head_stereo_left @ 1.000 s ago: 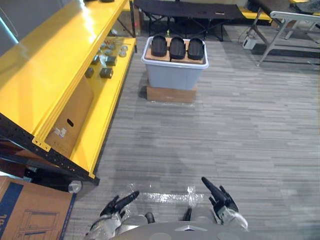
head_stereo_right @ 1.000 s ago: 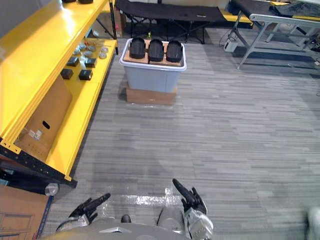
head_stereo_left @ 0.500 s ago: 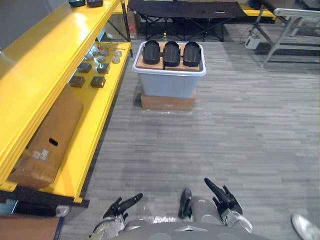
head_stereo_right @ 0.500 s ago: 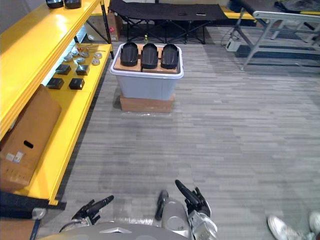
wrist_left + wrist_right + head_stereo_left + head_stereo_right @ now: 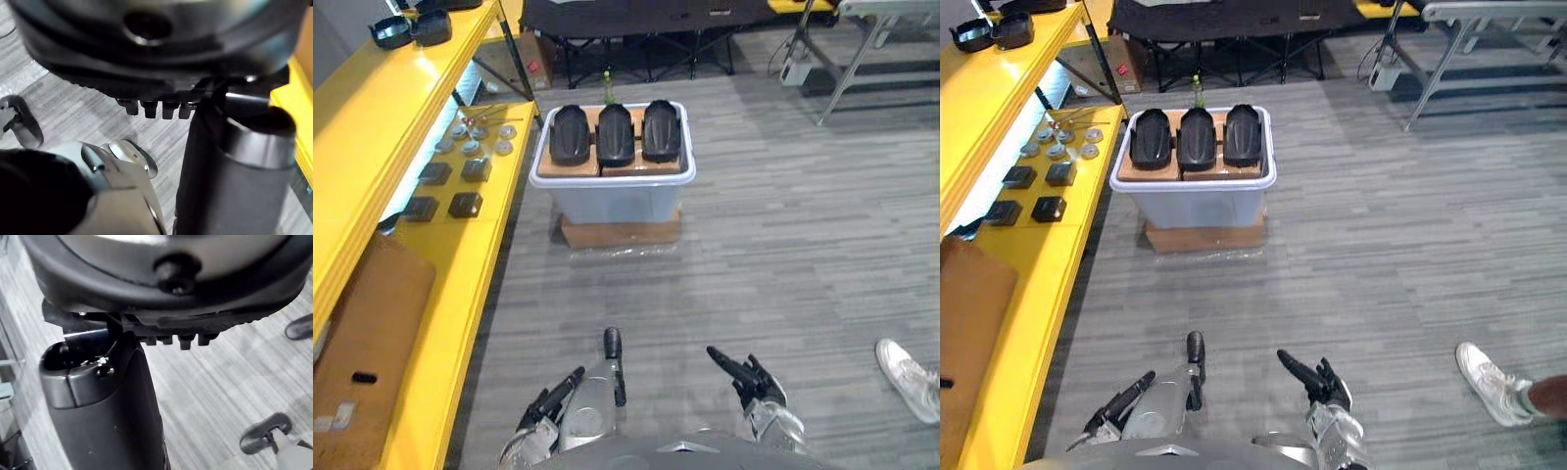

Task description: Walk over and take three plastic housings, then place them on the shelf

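Item 1 — left hand, bottom edge of the frame, left of centre. I read its fingers as straight and loosely spread, pointing forward, holding nothing.

Item 2 — right hand, bottom edge, right of centre. Its fingers are likewise straight and slightly fanned, with an empty palm.

Item 3 — a person's shoe on the grey floor at the right edge, well apart from my path.

Item 4 — yellow shelf, running up the left side of the frame. A cardboard panel lies on its lower tier at lower left. Further up are small dark parts, with round metal pieces beyond them. Its upper tier carries black trays at the upper left corner.

Item 5 — pale tub, upper centre, standing on a flat cardboard box just beside the shelf.

Item 6 — three plastic housings, black, side by side in a row on cardboard across the tub's top. None is in either hand.

Item 7 — black folding cot, top edge, behind the tub.

Status, by my judgement: I am on the walk-over. An open stretch of floor lies between my hands and the tub. Nothing is picked and nothing is placed. All three takes and all three shelf placements remain.
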You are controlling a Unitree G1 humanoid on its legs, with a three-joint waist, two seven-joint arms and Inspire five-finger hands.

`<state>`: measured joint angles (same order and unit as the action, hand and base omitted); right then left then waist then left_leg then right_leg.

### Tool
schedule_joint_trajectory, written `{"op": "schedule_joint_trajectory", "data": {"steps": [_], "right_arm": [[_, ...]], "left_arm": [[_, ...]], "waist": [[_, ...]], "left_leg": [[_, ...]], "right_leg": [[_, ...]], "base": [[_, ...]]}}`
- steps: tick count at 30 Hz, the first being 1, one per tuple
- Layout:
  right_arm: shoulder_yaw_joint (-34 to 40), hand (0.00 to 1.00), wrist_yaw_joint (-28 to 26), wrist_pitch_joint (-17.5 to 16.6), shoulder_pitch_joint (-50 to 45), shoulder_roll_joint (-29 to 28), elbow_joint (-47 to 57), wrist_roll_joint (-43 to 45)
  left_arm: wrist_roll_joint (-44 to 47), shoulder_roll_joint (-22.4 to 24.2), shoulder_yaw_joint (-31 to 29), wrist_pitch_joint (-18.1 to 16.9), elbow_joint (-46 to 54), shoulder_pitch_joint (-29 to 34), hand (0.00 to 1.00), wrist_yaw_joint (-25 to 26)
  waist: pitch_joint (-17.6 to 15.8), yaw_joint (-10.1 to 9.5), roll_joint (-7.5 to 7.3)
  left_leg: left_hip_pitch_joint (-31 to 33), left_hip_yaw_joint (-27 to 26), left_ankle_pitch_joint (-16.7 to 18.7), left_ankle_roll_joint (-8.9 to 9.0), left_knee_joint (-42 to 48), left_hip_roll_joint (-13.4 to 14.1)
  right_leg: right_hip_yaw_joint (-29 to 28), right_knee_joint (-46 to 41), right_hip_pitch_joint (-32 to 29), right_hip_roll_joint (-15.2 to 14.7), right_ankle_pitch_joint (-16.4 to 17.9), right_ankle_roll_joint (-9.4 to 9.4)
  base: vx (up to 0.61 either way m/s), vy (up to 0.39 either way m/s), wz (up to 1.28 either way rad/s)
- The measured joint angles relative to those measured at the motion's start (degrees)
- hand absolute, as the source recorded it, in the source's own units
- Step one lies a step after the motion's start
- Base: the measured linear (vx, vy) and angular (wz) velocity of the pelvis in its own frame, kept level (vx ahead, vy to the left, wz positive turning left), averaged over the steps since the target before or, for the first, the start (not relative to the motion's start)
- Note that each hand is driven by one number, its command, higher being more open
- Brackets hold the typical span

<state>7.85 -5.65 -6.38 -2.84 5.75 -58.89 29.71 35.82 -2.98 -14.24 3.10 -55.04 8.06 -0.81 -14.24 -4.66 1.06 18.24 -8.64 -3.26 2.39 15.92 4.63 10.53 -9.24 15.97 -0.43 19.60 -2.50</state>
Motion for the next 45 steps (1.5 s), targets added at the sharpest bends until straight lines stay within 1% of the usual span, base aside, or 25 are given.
{"op": "schedule_joint_trajectory", "data": {"steps": [1, 2, 3, 4, 5, 6, 8, 10, 11, 12, 15, 16, 17, 20, 21, 22, 23, 25, 28, 30, 31, 33, 35, 43, 45], "right_arm": [[-0.3, 1.0, -0.1, 0.1, -0.1, -0.7, -0.6, 0.0], [-0.5, 1.0, -0.4, 0.0, 1.1, -1.1, -1.8, 0.0], [-0.6, 1.0, -0.5, 0.0, 1.9, -1.1, -2.3, 0.0], [-0.9, 1.0, -0.7, 0.0, 2.5, -1.2, -3.7, -0.1], [-1.3, 1.0, -0.7, -0.4, 3.2, -0.9, -4.3, -0.2], [-1.3, 1.0, -1.2, -0.4, 3.3, -0.6, -4.3, -0.1], [-2.5, 1.0, -2.2, -0.3, 4.1, 0.0, -3.7, -0.1], [-3.5, 1.0, -3.2, -0.4, 4.5, -0.1, -3.0, -0.1], [-3.9, 1.0, -3.5, -0.3, 4.5, -0.1, -2.9, 0.0], [-3.8, 1.0, -3.5, -0.5, 4.5, -0.3, -2.9, 0.0], [-3.0, 1.0, -3.4, -1.3, 4.0, -1.2, -2.9, 0.0], [-2.8, 1.0, -3.4, -1.4, 3.4, -1.7, -2.9, 0.1], [-2.8, 1.0, -3.4, -1.4, 3.3, -1.7, -2.9, 0.2], [-2.8, 1.0, -1.8, -1.6, 3.1, -0.9, -2.4, 0.5], [-2.6, 1.0, -0.6, -1.7, 2.6, -0.9, -1.1, 0.5], [-2.2, 1.0, 0.1, -1.8, 2.4, -0.7, -0.6, 0.5], [-1.6, 1.0, 1.3, -1.9, 1.8, -0.4, -0.4, 0.6], [-1.3, 1.0, 2.5, -2.0, 0.6, -0.3, 0.1, 0.8], [0.5, 1.0, 4.0, -4.0, -1.5, -1.1, 6.1, 1.1], [0.4, 1.0, 7.6, -5.7, -4.0, -1.1, 12.7, 0.4], [0.3, 1.0, 8.9, -5.9, -4.1, -1.7, 13.8, 0.0], [-0.4, 1.0, 11.5, -7.2, -4.4, -3.3, 17.2, 0.0], [-0.3, 1.0, 13.3, -8.3, -4.9, -4.1, 21.1, 0.0], [5.2, 1.0, 17.0, -9.1, -4.6, -3.4, 33.0, -4.8], [9.9, 1.0, 17.3, -8.7, -0.1, 2.6, 34.1, -4.5]], "left_arm": [[0.0, -1.4, -0.1, 0.1, 0.1, 0.4, 1.0, 0.2], [-0.1, -1.8, -0.3, -0.3, -0.3, 0.1, 1.0, 0.6], [-0.2, -2.1, -0.1, -0.3, -0.3, -0.5, 1.0, 0.9], [-0.2, -2.4, 0.5, -0.5, -0.1, -1.2, 1.0, 1.6], [0.0, -2.2, 1.1, -0.8, 0.4, -1.2, 1.0, 2.3], [0.2, -2.1, 1.6, -0.9, 0.7, -1.1, 1.0, 2.7], [0.3, -1.8, 2.9, -1.1, 2.6, -1.5, 1.0, 3.2], [0.3, -1.5, 3.9, -1.8, 3.5, -3.3, 1.0, 3.4], [0.3, -1.6, 5.2, -2.1, 3.4, -4.5, 1.0, 3.3], [0.3, -1.6, 5.8, -2.3, 3.1, -5.8, 1.0, 3.0], [0.0, -1.4, 6.6, -2.6, 1.5, -6.0, 1.0, 3.1], [0.0, -1.9, 6.4, -2.9, 1.3, -5.1, 1.0, 3.8], [0.1, -1.9, 6.5, -2.9, 1.1, -4.7, 1.0, 3.9], [2.3, 0.2, 6.4, -3.4, -0.7, -0.5, 1.0, 4.4], [4.7, 0.7, 5.3, -3.4, -1.3, 0.2, 1.0, 3.9], [5.0, 1.2, 4.6, -3.6, -1.2, 0.1, 1.0, 3.6], [5.2, 1.6, 3.6, -4.6, -1.2, -0.4, 1.0, 3.2], [4.6, 1.6, 4.1, -5.7, -1.1, -0.5, 1.0, 2.8], [3.9, 0.7, 5.0, -5.8, -0.9, -1.3, 1.0, 2.3], [3.0, 0.6, 5.1, -5.7, -0.7, -1.5, 1.0, 3.1], [1.9, 0.3, 5.5, -5.6, -0.5, -1.9, 1.0, 3.4], [-1.0, -2.4, 8.0, -5.7, 2.3, -3.1, 1.0, 4.0], [-2.4, -3.2, 9.6, -5.5, 4.3, -3.6, 1.0, 4.4], [-7.0, -4.2, 11.1, -2.8, 4.2, -3.2, 1.0, 4.4], [-9.9, -5.5, 8.8, -3.0, 2.6, -0.5, 1.0, 4.1]], "waist": [[1.3, -0.53, -2.64], [0.8, -1.17, -4.75], [0.8, -1.01, -5.08], [0.3, -0.19, -5.28], [-0.2, 0.31, -4.8], [-0.4, 0.42, -4.43], [-0.7, 0.69, -2.95], [-0.5, 0.72, -1.76], [-0.4, 1.26, -1.4], [-0.4, 1.74, -1.76], [-0.3, 1.7, -2.76], [0.3, 1.55, -3.91], [0.4, 1.5, -3.63], [2.5, 1.29, 0.34], [2.8, 1.64, 1.78], [2.4, 1.95, 2.37], [1.5, 1.8, 1.78], [1.4, 1.63, 1.65], [0.9, 2.7, 1.06], [0.5, 3.4, 0.88], [0.3, 3.4, 0.3], [-0.6, 3.23, -3.04], [-0.5, 3.31, -4.18], [0.0, 3.47, -4.17], [0.2, 3.33, -4.41]], "left_leg": [[1.4, -1.2, 1.6, -2.61, 4.2, -1.6], [0.9, -3.0, 4.7, -4.61, 6.7, -3.0], [0.5, -3.3, 5.8, -5.4, 7.0, -3.6], [-2.2, -3.5, 7.8, -6.05, 6.8, -4.6], [-6.0, -3.5, 9.2, -6.66, 6.8, -4.9], [-8.1, -3.5, 10.0, -6.95, 6.6, -4.9], [-14.3, -3.0, 11.0, -7.04, 2.7, -4.4], [-16.7, -0.9, 11.0, -6.45, -0.1, -3.2], [-17.1, 1.6, 11.0, -5.84, -1.1, -2.8], [-17.1, 4.0, 11.5, -4.97, -1.2, -3.3], [-18.9, 8.1, 14.2, -3.06, 0.1, -4.2], [-20.4, 10.2, 17.1, -1.2, 2.1, -4.2], [-20.6, 10.5, 17.7, -0.89, 2.1, -4.0], [-20.6, 11.9, 20.7, 1.75, 3.9, 0.8], [-17.4, 11.5, 20.7, 2.79, 9.5, 2.1], [-15.3, 10.9, 20.0, 3.94, 13.7, 2.7], [-11.8, 9.2, 18.6, 5.62, 20.5, 4.3], [-11.6, 4.7, 18.6, 5.43, 17.5, 6.1], [-11.5, 1.6, 15.9, 4.92, 2.0, 6.3], [-13.0, 0.3, 6.0, 4.15, -5.2, 5.6], [-13.6, -0.3, 5.6, 4.08, -5.4, 4.8], [-13.5, -1.9, 6.3, 3.01, -5.5, 2.6], [-13.8, -2.9, 6.8, 2.11, -5.5, 1.4], [-17.0, -4.1, 7.2, 1.48, -7.5, 0.4], [-13.4, -2.5, 8.4, 1.56, -4.6, 1.4]], "right_leg": [[-0.2, -5.5, -1.6, -3.4, 3.3, 1.96], [-0.3, -21.7, -8.4, -7.3, 4.3, 5.57], [0.3, -30.0, -12.4, -9.6, 1.8, 8.03], [2.0, -43.3, -17.7, -13.7, -3.8, 7.34], [3.8, -48.7, -19.8, -16.0, -2.7, 5.36], [4.8, -48.7, -20.2, -16.6, -2.0, 4.78], [8.4, -39.6, -21.8, -16.1, -1.3, 5.0], [9.3, -23.2, -23.4, -12.5, -2.8, 7.18], [7.2, -9.7, -23.5, -10.0, -6.1, 9.66], [4.2, 0.1, -23.6, -9.3, -11.1, 10.01], [0.3, 4.1, -23.0, -9.7, -16.6, 10.29], [0.4, 2.1, -21.8, -9.7, -21.0, 8.17], [0.4, 1.3, -21.8, -9.5, -21.5, 7.86], [2.1, -2.6, -22.8, -5.7, -19.3, 5.21], [3.7, -1.9, -22.3, -4.6, -18.8, 4.42], [4.5, -1.0, -21.1, -4.3, -18.6, 4.11], [5.9, 0.7, -18.5, -4.1, -18.6, 3.56], [8.1, 1.8, -15.7, -4.6, -18.5, 3.31], [8.7, 3.8, -14.4, -6.2, -18.5, 4.39], [7.4, 4.4, -13.9, -7.6, -18.5, 6.63], [6.6, 4.6, -13.9, -8.3, -19.0, 7.29], [6.0, 5.9, -14.0, -10.5, -19.5, 8.48], [5.0, 6.6, -13.9, -11.4, -20.2, 9.5], [4.2, 6.6, -12.7, -12.2, -20.9, 10.49], [4.6, 6.4, -14.5, -11.5, -20.8, 10.44]], "base": [[0.61, 0.224, -0.49], [0.52, 0.17, -0.41], [0.53, 0.169, -0.2], [0.51, 0.203, 0.06], [0.52, 0.198, 0.05], [0.59, 0.189, 0.03], [0.49, 0.116, 0.14], [0.33, 0.015, 0.46], [0.35, -0.05, 0.94], [0.34, -0.082, 0.99], [0.37, -0.284, 0.9], [0.33, -0.349, 0.65], [0.32, -0.359, 0.6], [0.28, -0.245, 0.16], [0.32, -0.23, 0.3], [0.29, -0.199, 0.57], [0.29, -0.204, 0.6], [0.26, -0.131, 0.44], [0.21, 0.047, 0.12], [0.2, 0.178, -0.19], [0.17, 0.209, -0.27], [0.12, 0.183, -0.12], [0.09, 0.128, -0.17], [0.01, 0.036, -0.09], [-0.2, -0.035, 0.11]]}}
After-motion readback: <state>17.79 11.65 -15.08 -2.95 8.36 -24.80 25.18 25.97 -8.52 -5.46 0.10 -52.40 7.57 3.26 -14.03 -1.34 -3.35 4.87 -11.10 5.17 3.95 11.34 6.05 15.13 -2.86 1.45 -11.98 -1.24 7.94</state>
